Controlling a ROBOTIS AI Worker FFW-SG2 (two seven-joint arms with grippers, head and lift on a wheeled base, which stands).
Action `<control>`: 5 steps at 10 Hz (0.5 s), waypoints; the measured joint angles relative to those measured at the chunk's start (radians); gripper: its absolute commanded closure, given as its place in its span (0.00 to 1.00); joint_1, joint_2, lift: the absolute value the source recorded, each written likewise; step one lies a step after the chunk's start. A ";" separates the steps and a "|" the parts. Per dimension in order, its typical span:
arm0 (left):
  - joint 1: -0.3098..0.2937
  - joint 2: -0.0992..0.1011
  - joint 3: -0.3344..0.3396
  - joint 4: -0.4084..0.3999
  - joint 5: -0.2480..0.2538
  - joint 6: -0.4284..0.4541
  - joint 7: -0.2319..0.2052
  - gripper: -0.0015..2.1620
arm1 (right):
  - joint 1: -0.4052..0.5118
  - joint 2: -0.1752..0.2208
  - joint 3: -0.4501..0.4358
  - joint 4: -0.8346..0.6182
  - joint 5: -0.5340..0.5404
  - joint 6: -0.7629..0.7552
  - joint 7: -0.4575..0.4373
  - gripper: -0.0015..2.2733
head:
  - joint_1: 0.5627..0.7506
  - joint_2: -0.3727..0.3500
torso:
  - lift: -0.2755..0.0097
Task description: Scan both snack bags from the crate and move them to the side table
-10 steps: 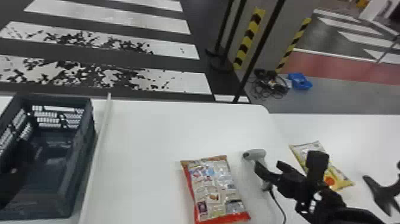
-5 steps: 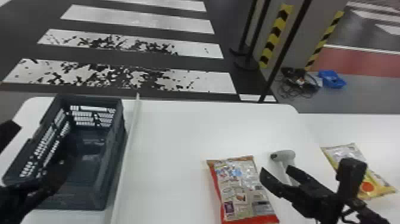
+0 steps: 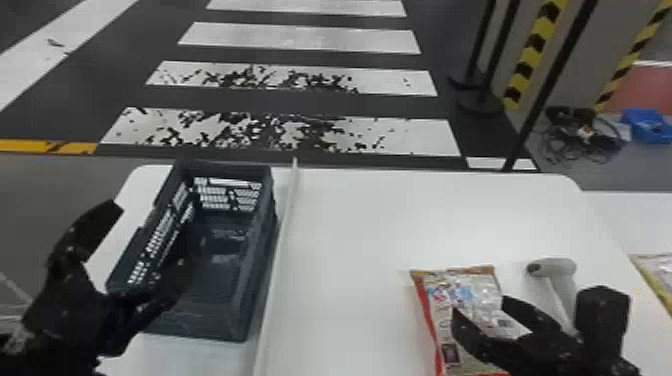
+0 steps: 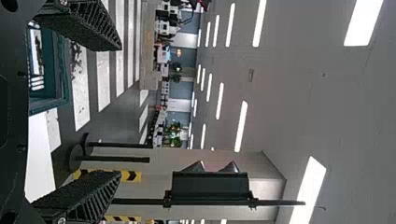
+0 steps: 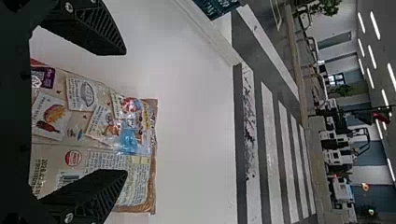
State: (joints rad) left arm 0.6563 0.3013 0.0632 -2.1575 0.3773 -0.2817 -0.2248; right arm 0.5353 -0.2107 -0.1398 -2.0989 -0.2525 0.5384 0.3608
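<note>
In the head view my right gripper (image 3: pixel 480 307) is open above the red-edged snack bag (image 3: pixel 470 285), which lies flat on the white table (image 3: pixel 365 235). The right wrist view has the bag (image 5: pixel 112 126) beyond and between the spread fingers of that gripper (image 5: pixel 125 112), with nothing gripped. A pale handheld scanner (image 3: pixel 562 275) rests right of the bag, partly behind the right hand. The yellow snack bag (image 3: pixel 657 270) is cut by the right edge, on the side table (image 3: pixel 612 212). My left gripper (image 3: pixel 152 237), open and holding nothing, is at the near left of the dark crate (image 3: pixel 260 270); its fingers are also apart in the left wrist view (image 4: pixel 120 109).
A long white strip (image 3: pixel 282 250) runs along the table between crate and bag. Behind the tables, black posts (image 3: pixel 545 85) stand near striped pillar edges, with cables (image 3: pixel 582 135) and a blue bin (image 3: pixel 647 125) on the floor.
The head view has turned left, so table things appear farther right. My right gripper has moved left, from beside the red-edged bag to over it. The left gripper stays by the crate.
</note>
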 measured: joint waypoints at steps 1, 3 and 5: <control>-0.004 -0.001 0.000 0.006 0.000 -0.002 0.013 0.02 | -0.025 -0.002 0.009 0.049 0.016 -0.019 0.009 0.04 | 0.70 0.50 | 0.63; -0.007 -0.004 0.000 0.012 -0.006 -0.004 0.040 0.02 | -0.085 -0.015 0.012 0.165 0.026 -0.051 0.033 0.04 | 0.70 0.50 | 0.63; -0.009 -0.004 -0.004 0.012 -0.018 -0.004 0.062 0.02 | -0.124 -0.024 0.013 0.258 0.029 -0.099 0.074 0.17 | 0.70 0.49 | 0.63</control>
State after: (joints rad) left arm 0.6476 0.2971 0.0595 -2.1459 0.3597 -0.2860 -0.1624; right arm 0.4109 -0.2347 -0.1273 -1.8407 -0.2239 0.4395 0.4352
